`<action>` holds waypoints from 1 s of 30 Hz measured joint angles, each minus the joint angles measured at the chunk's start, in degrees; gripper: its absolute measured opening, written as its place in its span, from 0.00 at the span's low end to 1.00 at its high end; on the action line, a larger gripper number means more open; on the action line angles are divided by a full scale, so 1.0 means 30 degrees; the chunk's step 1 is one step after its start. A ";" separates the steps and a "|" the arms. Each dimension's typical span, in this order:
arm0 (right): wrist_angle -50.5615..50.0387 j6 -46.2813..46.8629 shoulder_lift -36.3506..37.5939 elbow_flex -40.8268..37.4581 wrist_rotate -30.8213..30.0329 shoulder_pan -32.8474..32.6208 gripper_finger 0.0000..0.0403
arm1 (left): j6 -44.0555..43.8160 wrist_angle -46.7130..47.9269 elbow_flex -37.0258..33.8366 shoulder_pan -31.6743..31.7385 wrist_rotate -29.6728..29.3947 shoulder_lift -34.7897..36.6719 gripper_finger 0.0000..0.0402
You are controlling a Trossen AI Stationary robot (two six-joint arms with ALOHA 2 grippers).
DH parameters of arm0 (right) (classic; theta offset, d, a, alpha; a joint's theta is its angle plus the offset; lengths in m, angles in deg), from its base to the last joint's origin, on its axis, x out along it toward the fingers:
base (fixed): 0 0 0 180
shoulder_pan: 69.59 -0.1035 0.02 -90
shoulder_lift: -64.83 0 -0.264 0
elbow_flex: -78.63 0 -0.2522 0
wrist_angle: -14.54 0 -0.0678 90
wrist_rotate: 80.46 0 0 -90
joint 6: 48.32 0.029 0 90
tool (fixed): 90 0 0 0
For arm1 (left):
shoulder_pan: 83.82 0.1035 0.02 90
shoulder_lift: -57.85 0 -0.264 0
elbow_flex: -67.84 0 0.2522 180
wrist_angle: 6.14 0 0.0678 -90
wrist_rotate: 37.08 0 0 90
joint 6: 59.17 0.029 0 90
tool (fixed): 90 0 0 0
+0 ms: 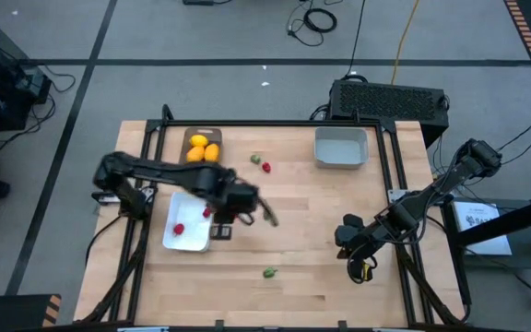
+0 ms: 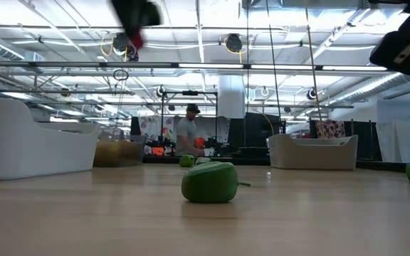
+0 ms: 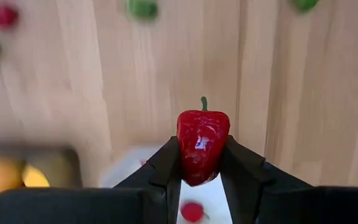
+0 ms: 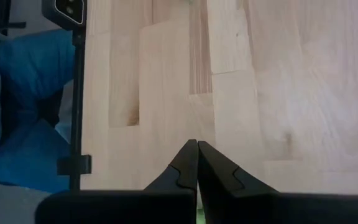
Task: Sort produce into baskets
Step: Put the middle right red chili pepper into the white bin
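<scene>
From above, the left gripper [image 1: 212,213] hangs just right of the shallow white rectangular tray [image 1: 188,238], which already holds two small red pieces [image 1: 180,229], while the grey-brown tray [image 1: 192,136] beyond it carries glossy yellow-orange lemon-shaped fruits [image 1: 202,148]; the right gripper [image 1: 357,258] waits near the table's right side, and the pale grey squarish bin [image 1: 340,148] looks empty. The risk, as I judge it, is a release too close to the low rim, so the smooth piece bounces or rolls out onto the pale wooden table [image 1: 312,240]. At table height, a matte green lumpy piece [image 2: 210,182] sits nearest on the planks. The left wrist view shows the dark fingers [image 3: 160,169] clamped on a shiny red pepper-shaped piece [image 3: 202,144] with a green stem, pinched low, so it could pivot or slip. The right wrist view shows that arm's fingers [image 4: 182,168] pressed together, holding nothing.
</scene>
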 joint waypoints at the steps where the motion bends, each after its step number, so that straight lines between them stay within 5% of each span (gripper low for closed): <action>1: 0.0035 -0.0233 0.0000 0.0000 -0.0004 0.0000 0.00 | -0.0771 -0.0200 -0.1020 -0.0287 -0.0208 0.0665 0.25; 10: 0.0258 -0.2309 0.0000 0.0000 -0.1084 0.0052 0.00 | -0.9085 -0.3549 -0.9479 -0.3310 -0.2627 0.7162 0.25; 17: 0.0767 -0.3663 0.0000 0.0000 -0.2064 0.0690 0.00 | -1.5383 -0.4330 -1.4024 -0.5040 -0.3519 0.8803 0.25; 30: 0.1240 -0.4381 0.0000 0.0000 -0.2018 0.2055 0.00 | -1.6292 -0.7326 -1.7495 -0.5206 -0.4385 0.7832 0.31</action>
